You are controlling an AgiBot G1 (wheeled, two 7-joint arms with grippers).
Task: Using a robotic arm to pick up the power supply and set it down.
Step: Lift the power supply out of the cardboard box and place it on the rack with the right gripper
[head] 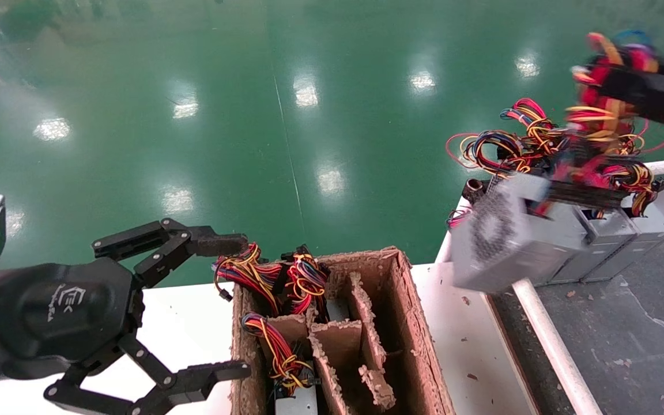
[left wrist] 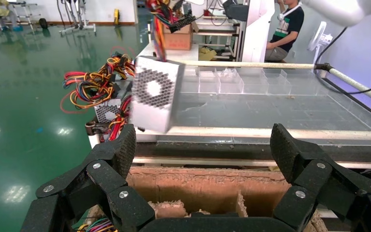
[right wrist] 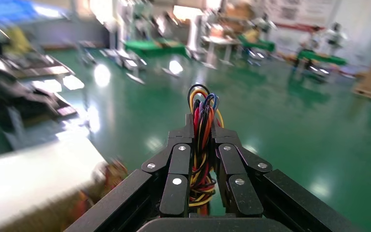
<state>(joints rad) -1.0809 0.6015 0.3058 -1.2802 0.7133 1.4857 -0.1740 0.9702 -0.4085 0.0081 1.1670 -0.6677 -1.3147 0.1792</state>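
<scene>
The power supply (head: 505, 236) is a grey metal box with a round perforated fan grille. It hangs tilted in the air over the white rail at the right. Its red-yellow-black wire bundle (head: 597, 115) runs up into my right gripper (head: 600, 75), which is shut on the wires. The right wrist view shows that gripper (right wrist: 203, 128) clamped on the bundle (right wrist: 200, 159), with the box out of sight. My left gripper (head: 240, 305) stands open at the lower left beside the cardboard box. The left wrist view shows it open (left wrist: 203, 145) and empty, with the hanging power supply (left wrist: 154, 94) beyond.
A worn brown cardboard box (head: 407, 323) with dividers holds more wired units (head: 274, 276). A row of grey units (head: 614, 242) with tangled wires stands on the dark mat (head: 643, 323) right of the white rail (head: 551, 346). Green floor lies beyond.
</scene>
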